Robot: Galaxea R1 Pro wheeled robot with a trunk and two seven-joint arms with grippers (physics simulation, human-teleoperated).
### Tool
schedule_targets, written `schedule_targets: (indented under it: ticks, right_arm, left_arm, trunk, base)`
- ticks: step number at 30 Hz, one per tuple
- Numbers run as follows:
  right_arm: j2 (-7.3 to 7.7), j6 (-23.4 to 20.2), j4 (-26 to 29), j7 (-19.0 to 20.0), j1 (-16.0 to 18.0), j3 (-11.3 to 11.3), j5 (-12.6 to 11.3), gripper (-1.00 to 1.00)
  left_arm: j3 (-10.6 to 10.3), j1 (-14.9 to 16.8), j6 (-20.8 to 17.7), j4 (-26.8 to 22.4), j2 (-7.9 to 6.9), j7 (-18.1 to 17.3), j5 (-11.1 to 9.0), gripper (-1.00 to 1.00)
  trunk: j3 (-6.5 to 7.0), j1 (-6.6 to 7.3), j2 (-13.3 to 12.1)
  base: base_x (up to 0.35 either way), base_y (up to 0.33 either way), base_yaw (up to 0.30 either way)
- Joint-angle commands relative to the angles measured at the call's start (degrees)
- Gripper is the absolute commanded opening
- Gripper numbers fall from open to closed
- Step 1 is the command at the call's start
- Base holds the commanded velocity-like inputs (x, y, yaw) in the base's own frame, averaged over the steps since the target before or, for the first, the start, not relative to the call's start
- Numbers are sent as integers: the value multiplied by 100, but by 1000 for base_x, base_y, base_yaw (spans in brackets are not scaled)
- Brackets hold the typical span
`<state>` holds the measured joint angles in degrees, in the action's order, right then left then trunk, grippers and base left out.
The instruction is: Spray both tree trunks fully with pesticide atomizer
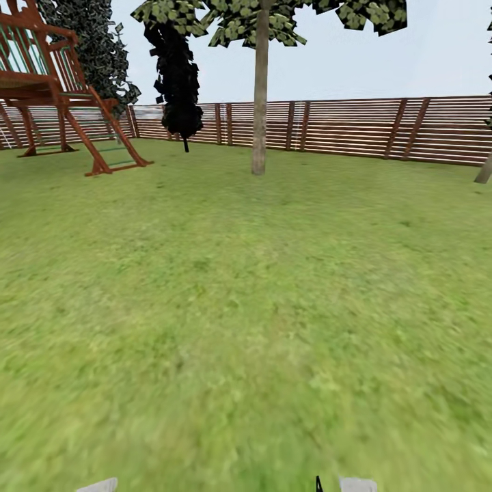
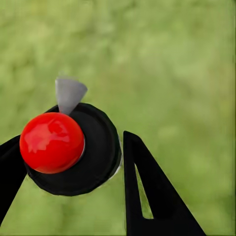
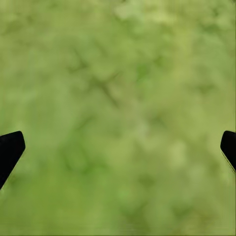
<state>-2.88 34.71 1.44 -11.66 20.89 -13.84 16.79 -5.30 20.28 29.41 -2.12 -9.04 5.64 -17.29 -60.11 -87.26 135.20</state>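
Lawn [image 1: 246,328] stretches to a tree trunk [image 1: 260,102] well ahead. Your left claw [image 2: 69,162] grips the atomizer [image 2: 73,152] by its black collar; it looks rigid, light, perhaps slippery. Your right claw [image 3: 118,147] gapes wide, empty.

Pale grey-tan column-trunked trees [image 1: 259,102]: one in full, one at the edge [image 1: 484,171]
Dark thin-stemmed cypress-like trees [image 1: 179,82]: two
Red-brown wooden play frame [image 1: 61,89]: one
Red-capped black atomizer [image 2: 69,150]: one
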Motion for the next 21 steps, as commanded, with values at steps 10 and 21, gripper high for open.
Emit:
schedule_targets:
  ticks: [10, 21]
  right_arm:
    - [-2, 10, -4, -38, 3, -31, 61, 100]
    - [-2, 4, -4, -29, 3, -31, 61, 100]
  left_arm:
    - [-50, 0, 13, 1, -1, 34, -20, -100]
    - [-50, 2, 13, 1, -1, 34, -17, -100]
  trunk:
    - [-5, -2, 2]
    - [-5, -2, 2]
  base:
    - [340, 0, 0]
    - [340, 0, 0]
